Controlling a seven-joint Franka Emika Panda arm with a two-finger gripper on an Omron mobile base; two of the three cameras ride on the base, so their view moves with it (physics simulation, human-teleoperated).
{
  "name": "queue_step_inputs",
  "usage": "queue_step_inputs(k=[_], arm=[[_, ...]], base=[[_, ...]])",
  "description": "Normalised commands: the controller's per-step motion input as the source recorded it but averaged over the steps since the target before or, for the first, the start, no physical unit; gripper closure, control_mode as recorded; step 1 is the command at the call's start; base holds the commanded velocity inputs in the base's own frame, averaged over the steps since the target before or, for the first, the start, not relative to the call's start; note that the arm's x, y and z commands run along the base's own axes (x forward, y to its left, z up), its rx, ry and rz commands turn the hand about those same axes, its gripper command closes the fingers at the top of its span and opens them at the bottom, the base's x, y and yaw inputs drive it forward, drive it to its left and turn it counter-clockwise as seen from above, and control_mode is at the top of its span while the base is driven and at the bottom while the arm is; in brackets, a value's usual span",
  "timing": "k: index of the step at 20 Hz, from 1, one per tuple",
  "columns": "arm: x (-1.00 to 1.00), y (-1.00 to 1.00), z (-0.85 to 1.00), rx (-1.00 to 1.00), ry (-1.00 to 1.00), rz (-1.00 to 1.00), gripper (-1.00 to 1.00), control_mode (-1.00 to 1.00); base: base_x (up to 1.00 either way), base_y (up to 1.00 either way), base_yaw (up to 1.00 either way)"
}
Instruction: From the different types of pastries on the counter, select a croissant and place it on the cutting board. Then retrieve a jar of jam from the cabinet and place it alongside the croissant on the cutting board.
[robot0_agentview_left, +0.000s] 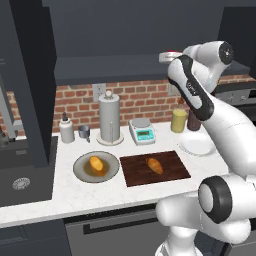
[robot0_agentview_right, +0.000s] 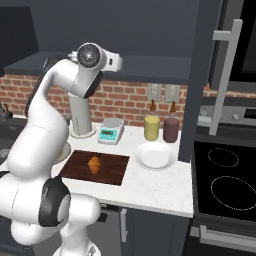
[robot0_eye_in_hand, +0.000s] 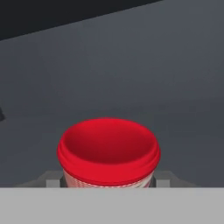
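Note:
The jar of jam, red-lidded with a pale body, stands on the dark cabinet shelf and its lid peeks out beside my raised hand. My gripper is level with the jar, and a fingertip sits on each side of the body with a thin gap. The croissant lies on the dark wooden cutting board, also seen from the right as croissant on board. A rounder orange bun rests on the grey plate.
On the white counter stand a paper towel holder, a scale, a yellow canister, a maroon canister and a white plate. A stove lies to the right, a sink to the left.

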Motion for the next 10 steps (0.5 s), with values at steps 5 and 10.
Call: queue_step_inputs(k=[5,10], arm=[[-1.0,-0.1,0.03,-0.06,-0.01,0.22,1.0,-1.0],[-1.0,-0.01,-0.24,-0.09,0.0,0.31,1.0,-1.0]], base=[[0.0,0.0,0.0],[0.0,0.0,0.0]])
